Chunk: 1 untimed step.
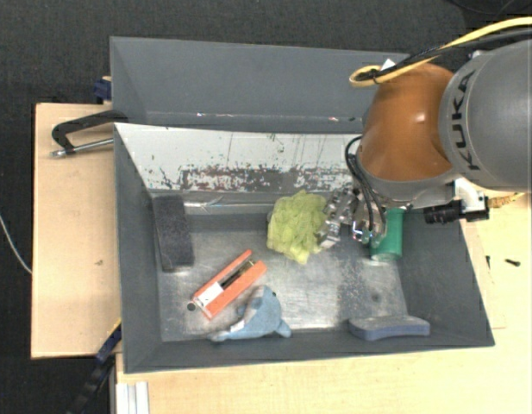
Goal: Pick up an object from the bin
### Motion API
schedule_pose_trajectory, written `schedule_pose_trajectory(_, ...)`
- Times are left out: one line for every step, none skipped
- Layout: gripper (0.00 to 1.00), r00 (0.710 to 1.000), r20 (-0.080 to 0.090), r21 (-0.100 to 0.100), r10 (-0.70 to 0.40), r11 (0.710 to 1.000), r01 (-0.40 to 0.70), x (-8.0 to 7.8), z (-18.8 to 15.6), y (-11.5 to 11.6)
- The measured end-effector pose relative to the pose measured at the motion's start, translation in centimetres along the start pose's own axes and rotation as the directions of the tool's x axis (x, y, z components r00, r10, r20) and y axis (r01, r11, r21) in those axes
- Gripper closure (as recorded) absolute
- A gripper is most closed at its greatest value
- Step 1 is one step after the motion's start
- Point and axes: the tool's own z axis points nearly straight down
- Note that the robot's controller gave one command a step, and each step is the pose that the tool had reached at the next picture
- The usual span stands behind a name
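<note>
The crumpled yellow-green fuzzy lump point(296, 224) lies mid-bin, near the back wall of the grey metal bin point(136, 231). The end effector point(341, 221) sits against its right edge; whether it is open or closed cannot be told. A dark green cylinder point(389, 236) is just right of it.

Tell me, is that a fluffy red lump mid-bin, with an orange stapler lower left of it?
Not red: in the camera view the fluffy lump mid-bin is yellow-green. The orange stapler does lie lower left of it.
</note>
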Motion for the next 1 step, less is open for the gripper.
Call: schedule_pose_trajectory(1.0,1.0,0.023,-0.008,-0.006,1.0,0.006,-1.47,0.63,0.17)
